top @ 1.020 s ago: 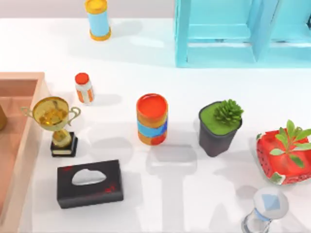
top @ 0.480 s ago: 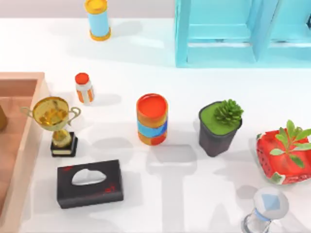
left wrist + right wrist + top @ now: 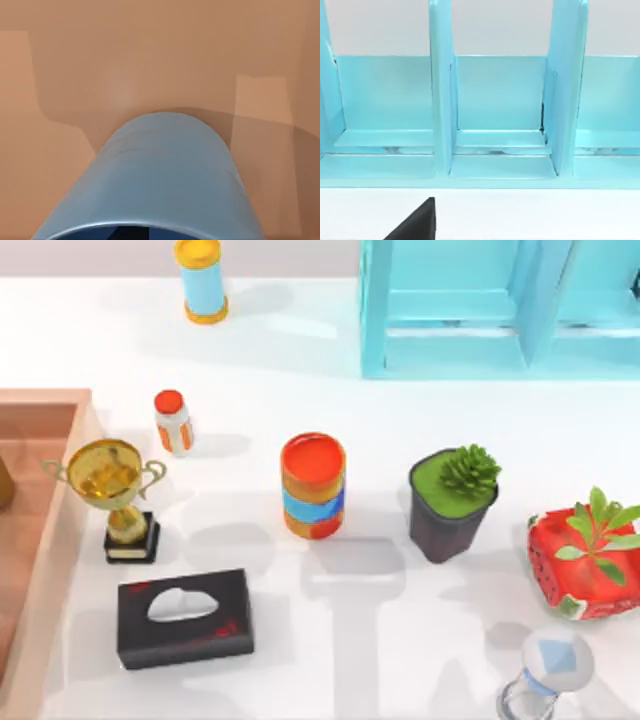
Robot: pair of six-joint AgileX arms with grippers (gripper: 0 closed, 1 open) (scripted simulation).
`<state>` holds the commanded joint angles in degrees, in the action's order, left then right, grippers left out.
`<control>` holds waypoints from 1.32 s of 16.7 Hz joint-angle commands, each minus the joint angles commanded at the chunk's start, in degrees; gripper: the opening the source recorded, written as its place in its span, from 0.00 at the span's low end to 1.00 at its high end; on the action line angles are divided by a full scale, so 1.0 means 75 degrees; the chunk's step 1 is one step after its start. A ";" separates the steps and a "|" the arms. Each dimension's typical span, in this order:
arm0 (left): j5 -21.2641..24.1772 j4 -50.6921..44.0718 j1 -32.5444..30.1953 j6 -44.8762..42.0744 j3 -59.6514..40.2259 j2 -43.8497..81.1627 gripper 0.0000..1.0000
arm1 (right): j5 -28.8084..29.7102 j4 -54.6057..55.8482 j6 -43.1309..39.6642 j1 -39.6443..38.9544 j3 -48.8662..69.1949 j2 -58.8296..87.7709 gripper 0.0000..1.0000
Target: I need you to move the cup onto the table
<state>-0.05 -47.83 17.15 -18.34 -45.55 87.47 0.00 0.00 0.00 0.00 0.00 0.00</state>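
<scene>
Change since the earlier top views: none noted; every item on the table stands where it stood.

Cup: light blue, round-bodied, seen close in the left wrist view against a light-brown surface that matches the wooden tray. Its shadow falls on that surface beside it. Whether it rests there or is lifted cannot be told.

Left tool: a black finger tip at the lower edge of its own wrist view, in the cup's mouth; apart or together cannot be told.

Right tool: a black wedge at the lower edge of the right wrist view, over the white table; finger state cannot be told. That view faces the turquoise rack with its upright dividers.

Other items, top view:
- Wooden tray, raised rim, at the table's left edge.
- Gold trophy, two handles, black base, just beside the tray.
- Black tissue box, nearer than the trophy.
- Small white bottle, orange cap, beyond the trophy.
- Blue cylinder, yellow ends, far left.
- Orange-red can, blue band, centre.
- Dark pot with a green succulent, right of the can.
- Red planter with leaves, at the right edge.
- Clear hourglass-like object, near right.
- Turquoise rack, far right.
</scene>
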 joint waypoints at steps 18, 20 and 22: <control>0.0002 -0.0004 -0.0004 0.0009 -0.0014 -0.0012 0.00 | 0.0000 0.0000 0.0000 0.0000 0.0000 0.0000 1.00; -0.0024 -0.0027 0.0000 0.0183 -0.0166 -0.0060 0.00 | 0.0000 0.0000 0.0000 0.0000 0.0000 0.0000 1.00; -0.0060 -0.0059 -0.0012 0.0518 -0.0434 -0.0164 0.00 | 0.0000 0.0000 0.0000 0.0000 0.0000 0.0000 1.00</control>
<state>-0.50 -48.27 17.06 -14.45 -48.81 86.24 0.00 0.00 0.00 0.00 0.00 0.00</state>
